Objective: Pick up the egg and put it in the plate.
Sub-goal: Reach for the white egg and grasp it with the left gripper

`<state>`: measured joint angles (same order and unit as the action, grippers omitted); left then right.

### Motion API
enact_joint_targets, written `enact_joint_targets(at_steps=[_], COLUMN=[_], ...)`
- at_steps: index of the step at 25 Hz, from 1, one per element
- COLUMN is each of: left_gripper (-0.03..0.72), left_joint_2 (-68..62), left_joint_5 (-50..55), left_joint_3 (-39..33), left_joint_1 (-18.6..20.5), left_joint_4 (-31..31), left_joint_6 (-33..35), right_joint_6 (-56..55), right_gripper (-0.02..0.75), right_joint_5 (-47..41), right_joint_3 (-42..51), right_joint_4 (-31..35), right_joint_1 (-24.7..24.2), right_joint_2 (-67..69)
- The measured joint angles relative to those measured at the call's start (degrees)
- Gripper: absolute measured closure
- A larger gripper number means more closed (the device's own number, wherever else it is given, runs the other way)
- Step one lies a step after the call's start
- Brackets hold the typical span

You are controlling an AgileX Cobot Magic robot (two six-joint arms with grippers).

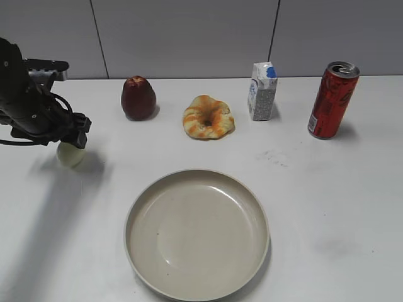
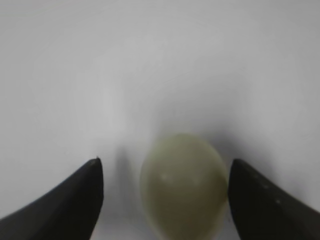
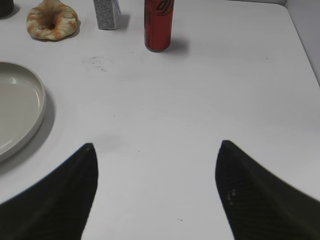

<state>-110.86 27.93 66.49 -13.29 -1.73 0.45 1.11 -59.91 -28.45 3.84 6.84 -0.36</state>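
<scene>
The egg (image 1: 69,155), pale cream with a greenish tint, lies on the white table at the far left. My left gripper (image 1: 74,139) hangs right over it. In the left wrist view the egg (image 2: 182,185) sits between the open jaws (image 2: 165,160). It is close against the right jaw, with a gap to the left jaw. The plate (image 1: 255,201), a wide beige dish, is empty at front centre. Its edge also shows in the right wrist view (image 3: 20,110). My right gripper (image 3: 157,145) is open and empty over bare table, out of the exterior view.
Along the back stand a dark red apple (image 1: 138,97), an orange-yellow ring pastry (image 1: 208,117), a small white milk carton (image 1: 262,92) and a red can (image 1: 332,100). The can (image 3: 159,22) and the table's right edge show in the right wrist view.
</scene>
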Motion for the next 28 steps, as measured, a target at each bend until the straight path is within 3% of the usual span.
enact_joint_targets(at_steps=[12, 15, 19, 28], left_gripper=[0.101, 0.129, 0.246, 0.251], left_joint_2=[-3.77, -3.82, -3.88, -1.34], left_joint_5=[2.05, 2.32, 2.26, 5.04], left_joint_3=[0.05, 0.05, 0.05, 0.05], left_joint_1=[0.00, 0.00, 0.00, -1.47], left_joint_4=[-0.34, -0.40, -0.45, -0.39], left_joint_6=[0.00, 0.00, 0.00, 0.00], right_joint_6=[0.00, 0.00, 0.00, 0.00], right_gripper=[0.183, 0.183, 0.183, 0.183], right_joint_5=[0.00, 0.00, 0.00, 0.00], right_joint_3=[0.00, 0.00, 0.00, 0.00], right_joint_4=[0.00, 0.00, 0.00, 0.00], right_joint_1=[0.00, 0.00, 0.00, 0.00], right_joint_2=[0.00, 0.00, 0.00, 0.00])
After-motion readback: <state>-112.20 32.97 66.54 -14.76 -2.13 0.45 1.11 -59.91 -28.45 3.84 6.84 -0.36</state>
